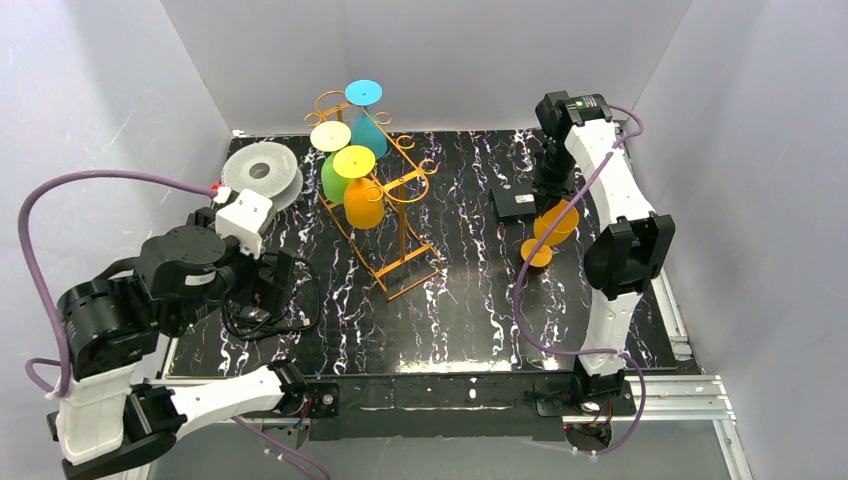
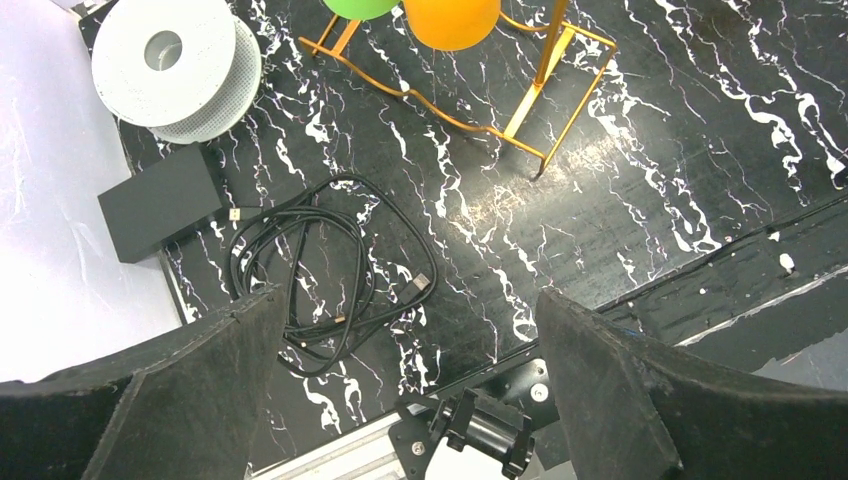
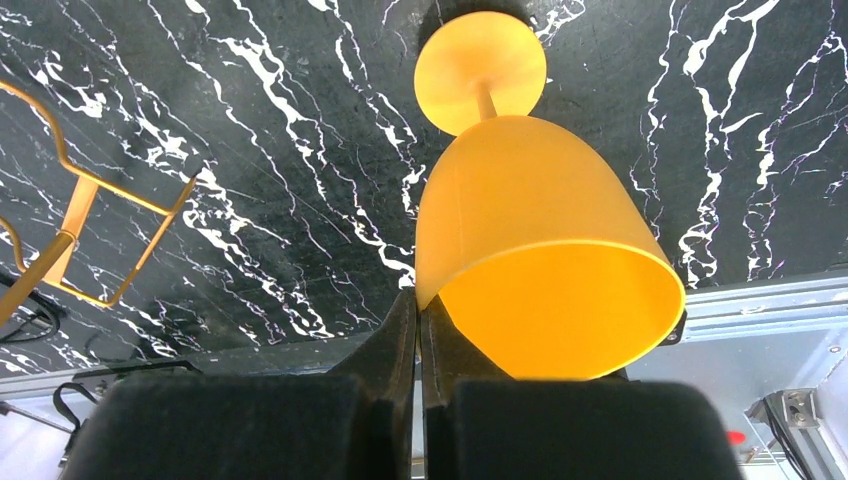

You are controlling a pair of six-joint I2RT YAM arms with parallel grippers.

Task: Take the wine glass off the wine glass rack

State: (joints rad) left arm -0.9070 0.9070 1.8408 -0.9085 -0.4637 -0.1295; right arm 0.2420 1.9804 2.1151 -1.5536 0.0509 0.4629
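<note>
Foreground: left fingers (image 2: 200,390), matte black, spread wide above a coiled black cable (image 2: 320,280), a black box (image 2: 160,205) and a ribbed white spool (image 2: 165,65) on the marbled worktop (image 1: 470,300). Right fingers (image 3: 400,340) pinch the rim of the translucent orange wine glass (image 3: 530,230), well apart from the gold wire wine glass rack (image 2: 540,60), where coloured glasses (image 1: 365,200) hang bowl-down.

The desk (image 1: 460,310) was black, streaked with white marble-like veins. The wine glass rack (image 1: 404,240) was orange-gold wire. It carried a teal glass (image 1: 368,135) with a sky-blue foot, a green glass (image 1: 334,178) with a cream foot, and an orange glass (image 1: 364,205) with a yellow foot. A separate wine glass (image 3: 540,250) was plain translucent orange throughout. The spool (image 1: 262,172) was white. The cable (image 2: 320,290) and box (image 2: 160,203) were black.
</note>
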